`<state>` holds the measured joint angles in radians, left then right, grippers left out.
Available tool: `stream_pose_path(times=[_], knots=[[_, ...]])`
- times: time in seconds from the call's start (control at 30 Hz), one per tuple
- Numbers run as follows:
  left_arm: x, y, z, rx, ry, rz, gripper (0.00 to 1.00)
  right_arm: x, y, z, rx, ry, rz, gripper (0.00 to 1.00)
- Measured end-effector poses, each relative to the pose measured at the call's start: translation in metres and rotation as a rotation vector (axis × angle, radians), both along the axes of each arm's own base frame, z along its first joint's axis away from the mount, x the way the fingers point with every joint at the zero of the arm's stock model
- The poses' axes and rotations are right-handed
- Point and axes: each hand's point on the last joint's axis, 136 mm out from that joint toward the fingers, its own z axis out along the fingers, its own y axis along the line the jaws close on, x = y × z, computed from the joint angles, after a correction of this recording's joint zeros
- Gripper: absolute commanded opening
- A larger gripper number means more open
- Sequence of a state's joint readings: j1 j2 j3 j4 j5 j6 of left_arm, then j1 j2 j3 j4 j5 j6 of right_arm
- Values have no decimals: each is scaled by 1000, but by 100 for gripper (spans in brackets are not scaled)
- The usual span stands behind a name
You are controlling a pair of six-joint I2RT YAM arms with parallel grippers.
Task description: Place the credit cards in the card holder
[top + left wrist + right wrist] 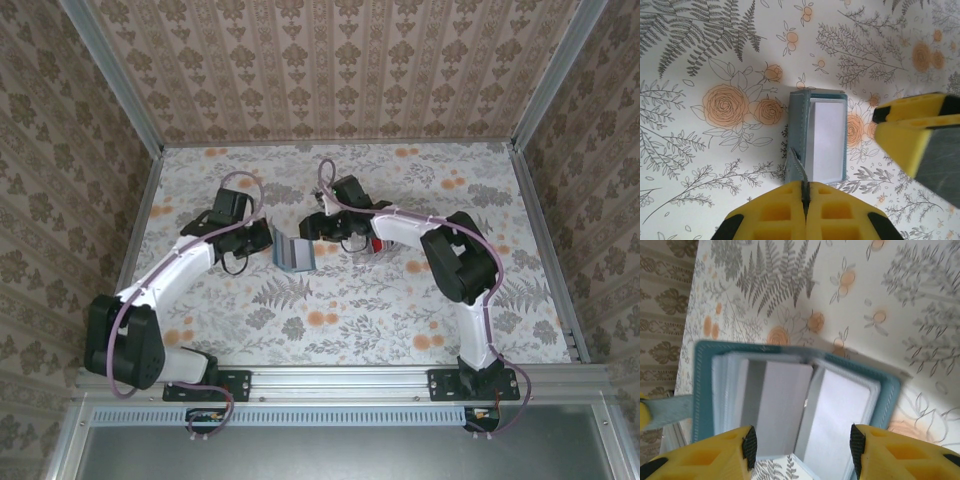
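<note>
1. At the left gripper (805, 200): fingers pressed together, pinching the card holder (799, 120) by a thin teal flap (796, 165) on its left side.
2. At the right gripper (802, 452): jaws spread wide, nothing visibly gripped, poised just right of the holder.
3. In the holder: lying open like a book at mid-table between the two grippers. Holds a pale card (777, 405) tilted up in one panel and a second pale card (840, 410) flat in the other.
4. Around: floral tabletop (400, 310) underneath. A red object (378, 247) lies just right of the right gripper, mostly hidden by the arm and too small to identify.
5. Counted: one holder, two pale cards, one red object, two grippers.
</note>
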<state>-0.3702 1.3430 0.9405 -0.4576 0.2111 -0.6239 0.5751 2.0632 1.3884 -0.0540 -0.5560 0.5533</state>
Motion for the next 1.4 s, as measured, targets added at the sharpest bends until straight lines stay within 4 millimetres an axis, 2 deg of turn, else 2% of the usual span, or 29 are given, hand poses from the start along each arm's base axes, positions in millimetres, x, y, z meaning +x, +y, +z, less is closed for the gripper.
stream_pose_path(times=[0.13,0.27,0.4,0.9,1.0,1.2,1.4], knots=[[-4,1,13,-13,-28,-2,0,-21,14,-11,-6,42,32,44],[-6,1,13,-11,-22,-2,0,-34,29,-28,4,88,54,36],[-7,1,11,-11,-14,-5,0,-38,33,-40,0,120,54,29],[3,-23,-12,-60,33,-43,0,-32,38,-44,-3,127,53,27],[1,-18,-20,-57,43,-30,0,-32,38,-44,-4,125,55,28],[-7,9,-38,-37,78,34,0,-33,39,-42,1,125,59,29],[-14,34,-45,-25,85,101,0,-33,39,-41,-5,126,62,29]])
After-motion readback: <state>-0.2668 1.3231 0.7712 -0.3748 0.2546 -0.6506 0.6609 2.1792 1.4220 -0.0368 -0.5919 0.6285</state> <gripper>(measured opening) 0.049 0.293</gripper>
